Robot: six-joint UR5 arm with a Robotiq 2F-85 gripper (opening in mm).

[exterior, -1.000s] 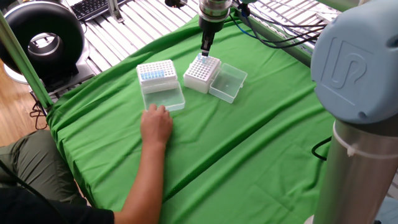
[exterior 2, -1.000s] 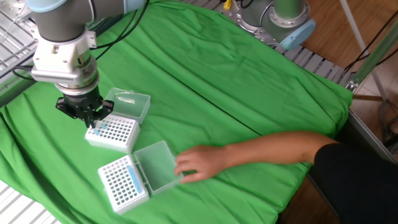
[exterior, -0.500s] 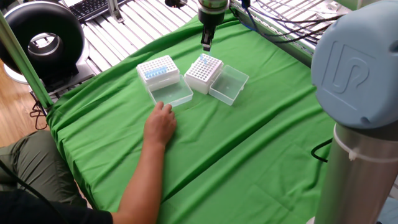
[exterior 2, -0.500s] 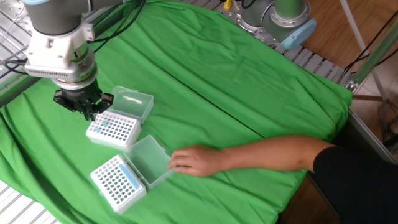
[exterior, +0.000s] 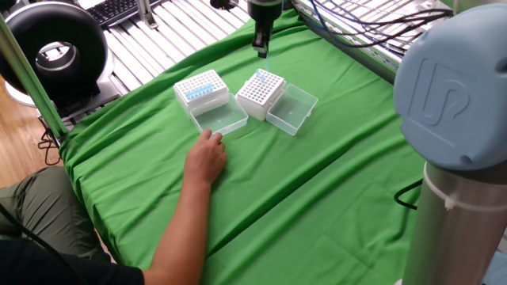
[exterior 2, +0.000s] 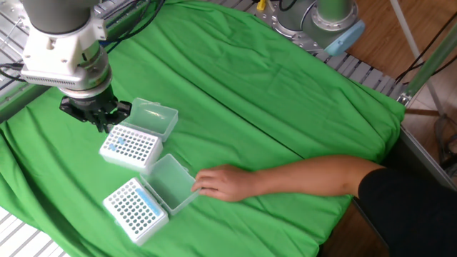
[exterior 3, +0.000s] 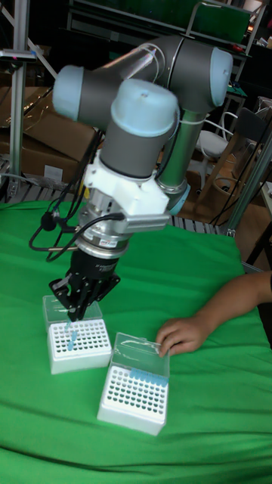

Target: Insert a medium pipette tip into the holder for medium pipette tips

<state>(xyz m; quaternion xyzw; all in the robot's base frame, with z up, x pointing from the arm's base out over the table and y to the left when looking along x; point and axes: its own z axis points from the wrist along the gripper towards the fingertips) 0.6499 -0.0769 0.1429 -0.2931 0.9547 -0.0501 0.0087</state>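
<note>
Two alike white racks with open clear lids lie on the green cloth. I cannot tell which of them is the holder for medium pipette tips. My gripper hangs a short way above the right rack. Its fingers look shut on a pale blue pipette tip that points down at the grid of holes. A few blue spots show in that rack's top. The left rack carries a row of blue tips.
A person's hand rests on the cloth against the left rack's open lid. The right rack's lid lies open beside it. Part of my own arm stands at the table's near right.
My gripper has risen from the right rack's top to a short way above it. The person's hand nudged the left rack and lid a little and now rests at the lid's corner.
</note>
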